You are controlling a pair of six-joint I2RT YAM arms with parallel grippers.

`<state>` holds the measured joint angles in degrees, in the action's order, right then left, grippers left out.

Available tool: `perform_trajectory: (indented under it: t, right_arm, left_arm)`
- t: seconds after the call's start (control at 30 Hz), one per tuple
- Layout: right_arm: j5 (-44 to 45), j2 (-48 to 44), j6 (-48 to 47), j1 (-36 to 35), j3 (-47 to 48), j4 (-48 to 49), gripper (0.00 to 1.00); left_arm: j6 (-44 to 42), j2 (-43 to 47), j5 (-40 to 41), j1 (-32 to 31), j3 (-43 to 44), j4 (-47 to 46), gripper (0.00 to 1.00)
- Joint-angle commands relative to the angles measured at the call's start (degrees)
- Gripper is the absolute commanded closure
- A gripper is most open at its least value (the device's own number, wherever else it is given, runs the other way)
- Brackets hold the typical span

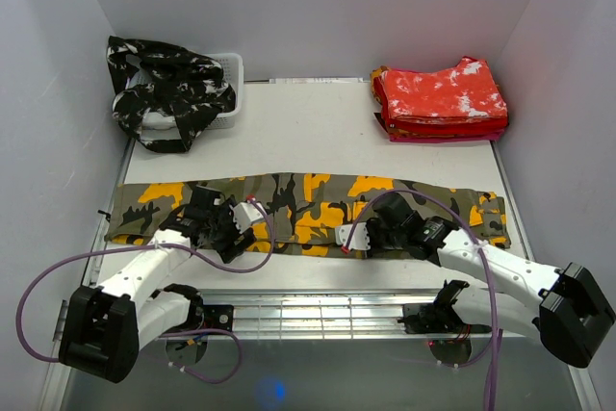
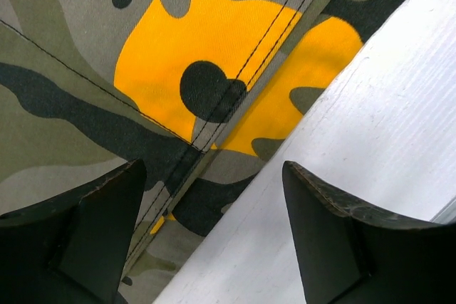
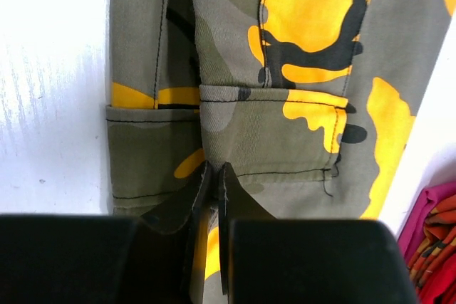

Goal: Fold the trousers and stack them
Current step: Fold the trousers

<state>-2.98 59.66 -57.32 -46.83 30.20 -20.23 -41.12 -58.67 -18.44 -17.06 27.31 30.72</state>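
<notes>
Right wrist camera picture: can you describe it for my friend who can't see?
The right gripper has its two black fingers pinched shut on the olive camouflage trousers with orange-yellow and black patches, which lie on a white table. A bit of red cloth peeks in at the bottom right corner.

In the top view, we cannot see the strips of the olive trousers (image 1: pixel 318 201) that lie beneath the left gripper (image 1: pixel 248 217) and the right gripper (image 1: pixel 345 236). The basket (image 1: pixel 232 69) is largely buried under the black-and-white trousers (image 1: pixel 168 89); only its right wall shows. We cannot count the layers in the red trousers (image 1: pixel 443 98).

In the left wrist view, the fingers (image 2: pixel 92 233) are cut off by the bottom edge, and the olive trousers run past the top and left edges.

In the right wrist view, the closed fingertips (image 3: pixel 189 204) have cloth pinched between them. The red trousers are cut off at the lower right corner.
</notes>
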Motion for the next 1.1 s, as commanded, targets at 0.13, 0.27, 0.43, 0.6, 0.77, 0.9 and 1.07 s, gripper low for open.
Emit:
perform_trajectory:
  t: [0.13, 0.27, 0.43, 0.6, 0.77, 0.9, 1.07]
  right_arm:
    - [-2.9, -2.3, 0.1, 0.3, 4.7, -5.3, 0.92]
    - [-3.3, -5.1, -0.5, 0.4, 4.6, -9.4, 0.92]
    - [-3.8, -3.2, 1.0, 0.4, 5.3, -9.9, 0.92]
    - [-4.0, -0.7, 1.2, 0.5, 6.6, -8.8, 0.92]
    - [-3.2, -1.9, 0.3, 1.4, 7.5, -9.8, 0.92]
    - [-4.6, -2.4, -0.5, 3.7, 10.2, -13.7, 0.92]
    - [-9.5, -5.0, -0.7, 4.9, 12.5, -21.9, 0.92]
  left_arm:
    - [0.4, -3.2, 4.5, -0.1, -1.5, -3.9, 0.11]
    - [0.1, -3.6, 5.3, -0.2, -2.1, -4.1, 0.11]
    - [0.4, -0.1, -0.7, -0.2, 1.7, 0.7, 0.11]
    - [1.1, 0.0, -0.6, -0.2, 2.9, 0.8, 0.11]
    - [2.2, -7.0, 6.0, -0.1, -0.1, -6.3, 0.11]
    - [1.8, -8.7, 7.7, -0.1, -1.2, -7.1, 0.11]
    - [1.3, -8.1, 8.2, -0.1, -2.4, -6.4, 0.11]
